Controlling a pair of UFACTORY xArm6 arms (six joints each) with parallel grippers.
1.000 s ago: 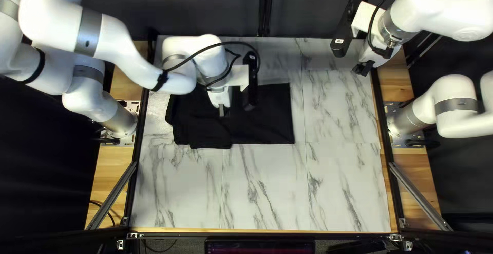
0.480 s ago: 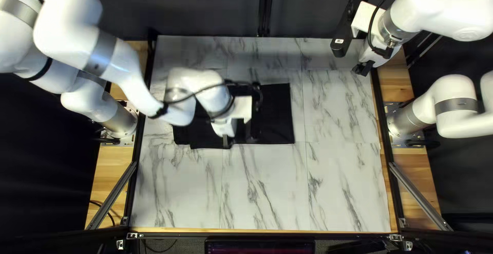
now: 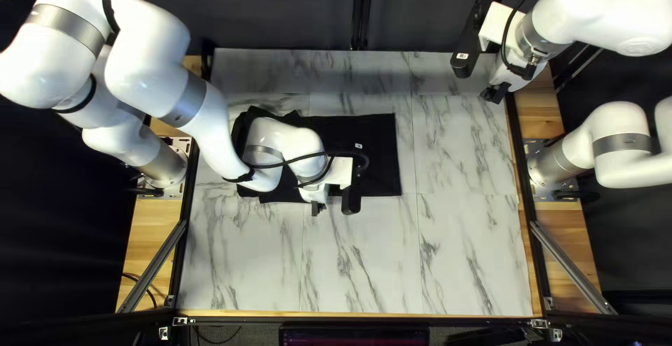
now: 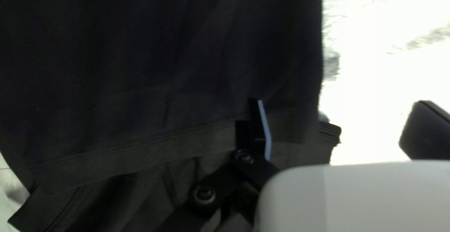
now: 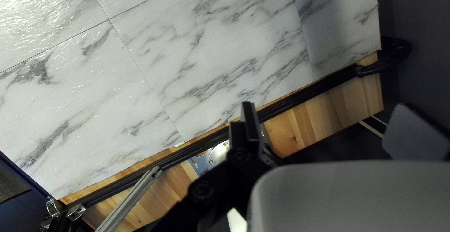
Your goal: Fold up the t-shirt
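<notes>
The black t-shirt lies flat and partly folded on the tabletop, back from the middle and near the left edge. The left gripper is over the side of the shirt that faces the tabletop's near edge. Its jaws are wide apart and pinch nothing: one finger is over the cloth, the other is past it, over the tabletop. I think it may want to grab that side for the next fold. If it goes down like this, the finger on the shirt side could push the cloth into a bump. If it shuts too high, it could catch just the top layer, and the layers under it would stay behind. The hem has cloth poking out from under it, so a pull there could make the fold crooked. The left arm reaches right across the shirt, and if it dips low it may rub the cloth and mess it up. The right gripper is by the tabletop's right edge, well apart from the shirt, with its jaws wide and nothing in them. So nobody holds the other end, and one hard tug could make the whole shirt slide.
</notes>
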